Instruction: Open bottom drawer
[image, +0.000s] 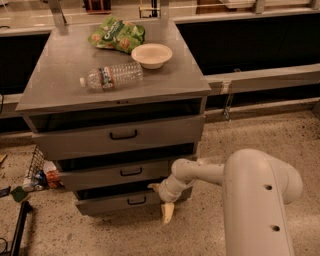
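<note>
We see one grey metal cabinet (55, 75) in the left and centre of the frame, with three drawers stacked in its front. Each has one black bar handle. A dark gap runs above each front panel, and we cannot see what is inside any drawer.

The bottom drawer (107, 204) sits lowest, at the lower centre-left near the floor, and has the narrowest front and a small handle (136, 200). Above it are the middle drawer (100, 176) and the widest top drawer (80, 142).

The gripper (160, 200) is at the lower centre, at the right end of the bottom drawer's front and to the right of the handle. Its jaws are spread apart and grasp nothing. One finger points left and the other points down.

On the cabinet top we count one clear plastic water bottle (112, 76) lying on its side, one pale bowl (151, 55) and one green snack bag (116, 34). The bowl and bag are toward the back.

At the lower left, a wire basket (34, 165) on the floor holds some small colourful items we cannot identify.
</note>
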